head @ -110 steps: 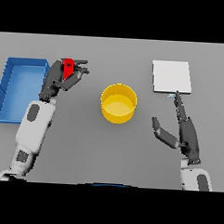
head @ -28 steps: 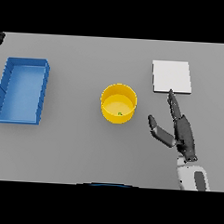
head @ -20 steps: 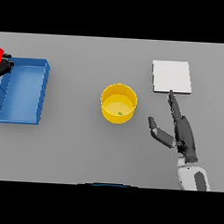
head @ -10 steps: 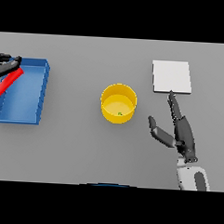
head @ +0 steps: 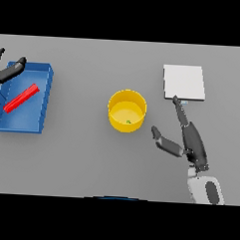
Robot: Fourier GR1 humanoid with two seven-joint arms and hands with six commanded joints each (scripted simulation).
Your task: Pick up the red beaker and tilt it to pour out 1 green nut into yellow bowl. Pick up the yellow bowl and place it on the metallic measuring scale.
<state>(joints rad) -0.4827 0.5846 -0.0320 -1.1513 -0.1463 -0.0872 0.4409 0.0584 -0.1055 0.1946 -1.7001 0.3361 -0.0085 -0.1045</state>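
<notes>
My left hand [head: 9, 71] hovers spread at the blue bin [head: 43, 100], holding nothing; the red beaker [head: 21, 98] lies inside. My right hand [head: 188, 138] rests open between the yellow bowl [head: 127, 111], green nut [head: 128, 122] inside, and the metallic scale [head: 184, 82] on the tabletop [head: 90, 160].

Right hand [head: 191, 140] was out over the right half of the table, palm roughly side-on, fingers straight and pointing toward the far edge, thumb splayed out to the left. White and grey forearm came up from the near edge. Left hand [head: 7, 71] only peeked in at the far left edge, fingers loose and holding nothing.
</notes>
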